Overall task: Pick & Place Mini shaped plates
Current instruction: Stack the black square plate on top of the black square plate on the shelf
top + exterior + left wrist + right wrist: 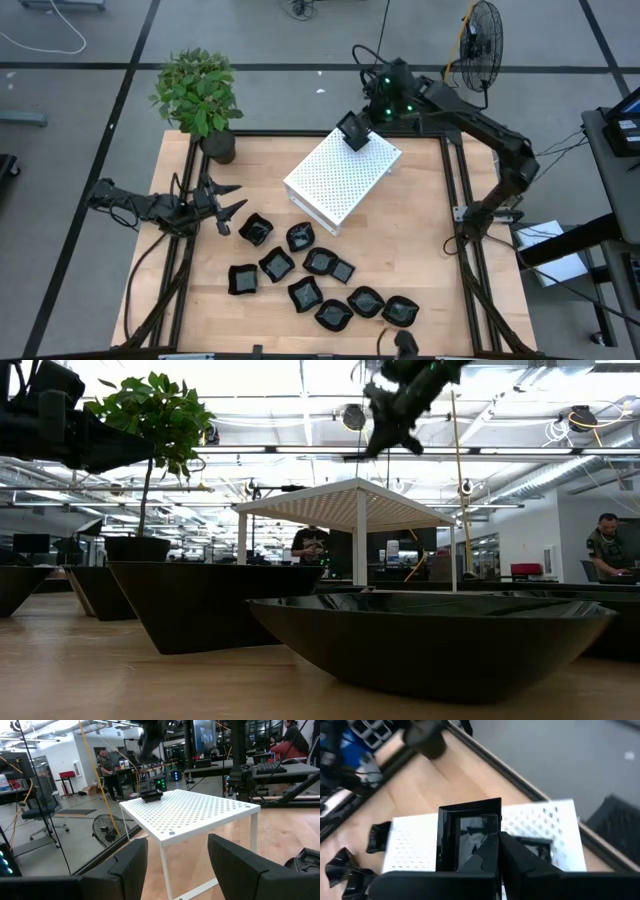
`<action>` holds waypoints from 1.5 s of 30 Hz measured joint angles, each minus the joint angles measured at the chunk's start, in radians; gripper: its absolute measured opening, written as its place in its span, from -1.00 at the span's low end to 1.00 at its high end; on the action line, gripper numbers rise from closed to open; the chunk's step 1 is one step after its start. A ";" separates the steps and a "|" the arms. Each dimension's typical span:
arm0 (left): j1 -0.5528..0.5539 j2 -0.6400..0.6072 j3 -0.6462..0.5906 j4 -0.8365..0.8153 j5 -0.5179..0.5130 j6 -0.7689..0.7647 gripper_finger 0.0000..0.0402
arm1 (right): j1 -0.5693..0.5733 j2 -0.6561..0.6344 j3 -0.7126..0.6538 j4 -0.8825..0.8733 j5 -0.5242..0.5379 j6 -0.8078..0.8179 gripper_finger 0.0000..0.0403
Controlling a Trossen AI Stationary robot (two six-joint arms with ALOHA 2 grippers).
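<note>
high: right gripper (355, 131) clamps glossy square plate (354, 128) over perforated white box (343, 177) corner; other plates (318, 285) clustered | left wrist: left gripper (177, 865) wide, empty | right wrist: fingers (487, 852) pinch plate rim

White perforated box (341, 176), potted plant (200, 100), fan (481, 38)
</note>
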 joint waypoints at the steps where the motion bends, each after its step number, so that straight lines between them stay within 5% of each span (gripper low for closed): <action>1: 0.000 0.000 0.000 0.000 0.000 0.000 0.05 | -0.012 0.013 -0.007 -0.011 -0.003 -0.006 -1.00; 22: 0.000 0.000 0.000 0.000 0.000 0.000 0.05 | -0.068 0.061 -0.181 0.083 0.000 -0.044 -0.99; 36: 0.000 0.000 0.000 0.000 0.000 0.000 0.05 | -0.068 0.047 -0.181 0.081 0.002 -0.045 -0.61; 45: 0.000 0.000 0.000 0.000 0.000 0.000 0.05 | 0.015 -0.119 -0.181 0.043 -0.002 -0.098 -0.44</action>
